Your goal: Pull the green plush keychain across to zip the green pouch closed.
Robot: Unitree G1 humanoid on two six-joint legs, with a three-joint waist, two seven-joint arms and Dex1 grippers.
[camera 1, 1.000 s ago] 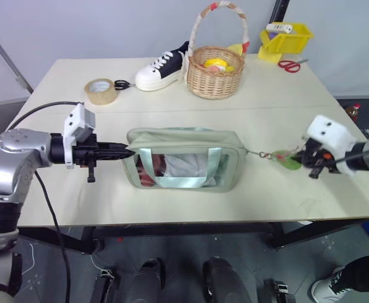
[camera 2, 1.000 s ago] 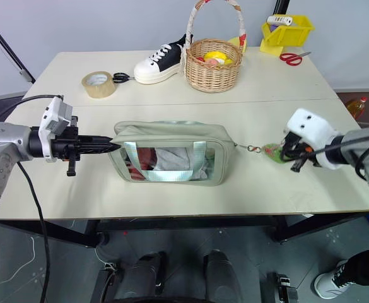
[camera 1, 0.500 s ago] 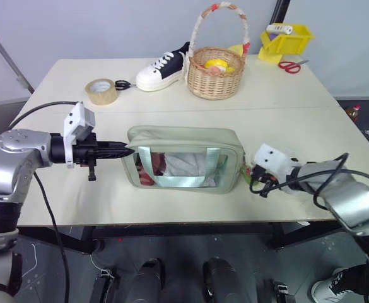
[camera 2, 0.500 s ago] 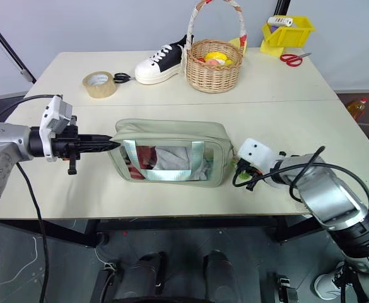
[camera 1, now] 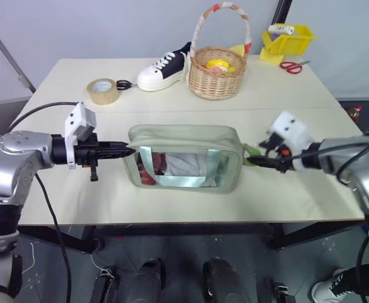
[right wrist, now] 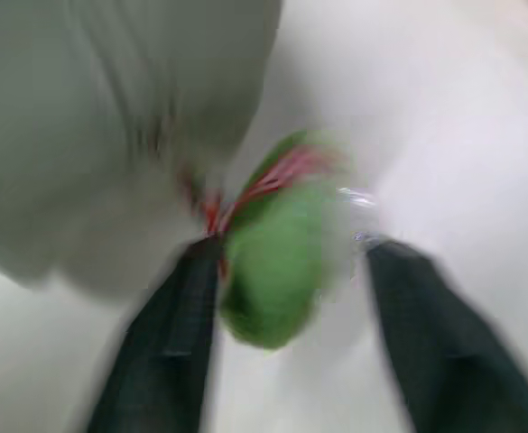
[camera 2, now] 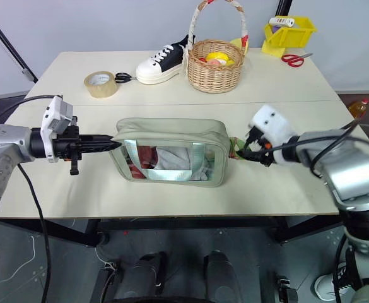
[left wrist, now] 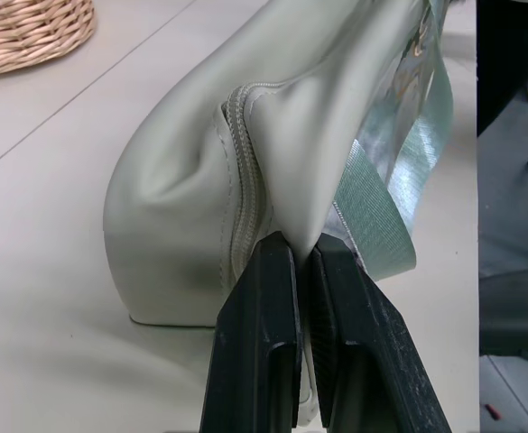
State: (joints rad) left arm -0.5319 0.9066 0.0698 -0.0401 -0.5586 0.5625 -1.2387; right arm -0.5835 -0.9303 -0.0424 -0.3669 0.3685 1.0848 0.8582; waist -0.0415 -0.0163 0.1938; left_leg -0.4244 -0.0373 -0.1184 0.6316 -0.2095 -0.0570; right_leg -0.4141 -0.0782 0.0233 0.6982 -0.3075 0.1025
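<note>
The green pouch (camera 1: 183, 158) lies near the middle of the table (camera 1: 70, 76), its left end pinched between the closed fingers of the left gripper (left wrist: 302, 271). At its right end the green plush keychain (right wrist: 277, 262) sits between the 2 spread fingers of the right gripper (right wrist: 291, 271), which stand apart around it.

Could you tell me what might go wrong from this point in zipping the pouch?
The right tool stands open around the green plush keychain, so it may lose the keychain instead of pulling it. The left tool pinches only a fold at the green pouch end; a pull could slip it free and drag the pouch along the table.
</note>
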